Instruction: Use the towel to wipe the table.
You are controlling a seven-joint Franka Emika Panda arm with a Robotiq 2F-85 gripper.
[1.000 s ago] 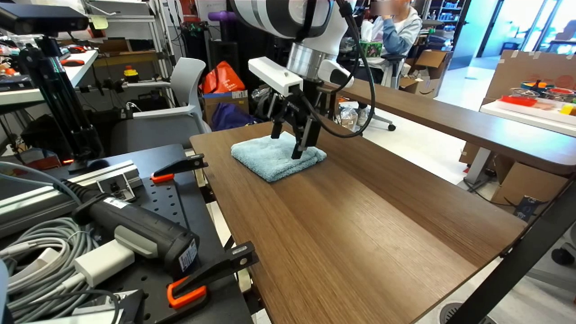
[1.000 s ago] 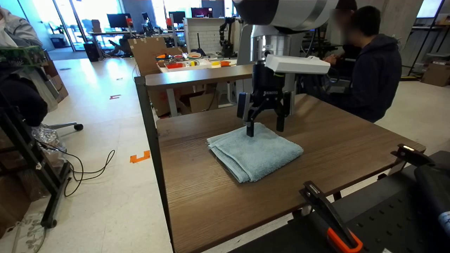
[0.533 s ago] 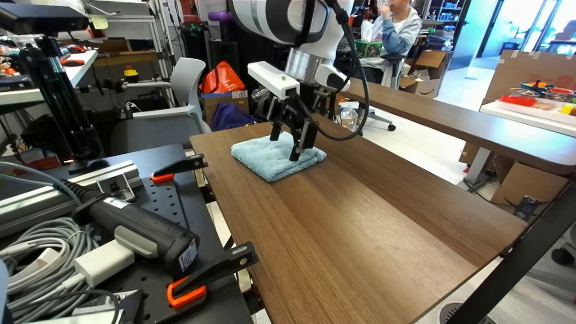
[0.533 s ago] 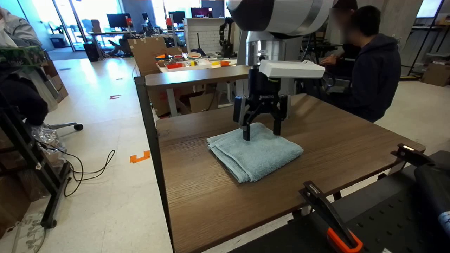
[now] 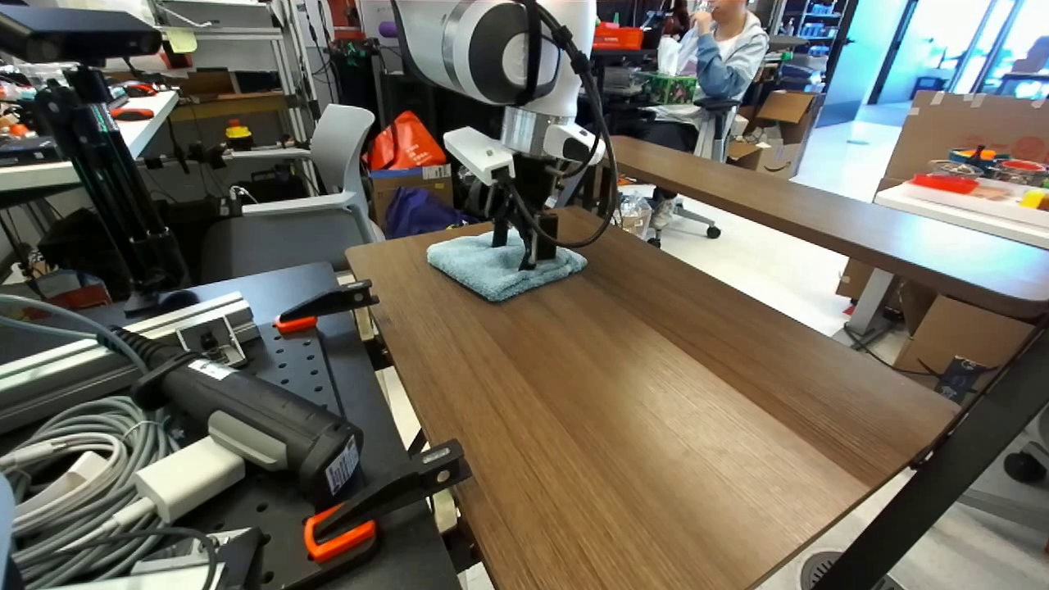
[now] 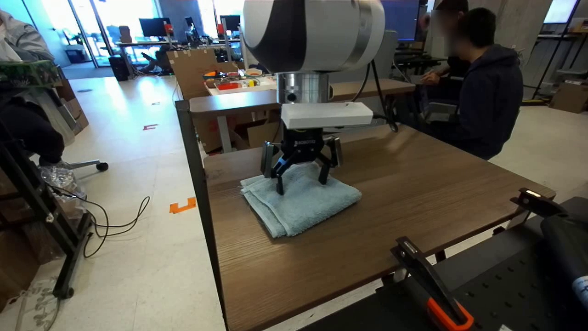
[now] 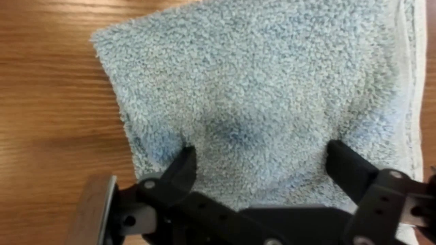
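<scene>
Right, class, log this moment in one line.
folded blue terry towel: on brown woodgrain table; black two-fingered gripper: open; contact: pressing towel

your wrist view close above the towel (image 7: 252, 75), facing down past the tool (image 7: 261, 149), both exterior views farther off, slanting down onto the desk (image 5: 639, 410) they share, toward a grey chair (image 5: 340, 152) in an exterior view, toward distant monitors (image 6: 155, 26) in an exterior view

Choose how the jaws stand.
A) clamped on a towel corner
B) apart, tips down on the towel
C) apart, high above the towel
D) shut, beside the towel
B: the wrist view shows the jaws spread apart, their tips denting the towel, which lies on the table.
</scene>
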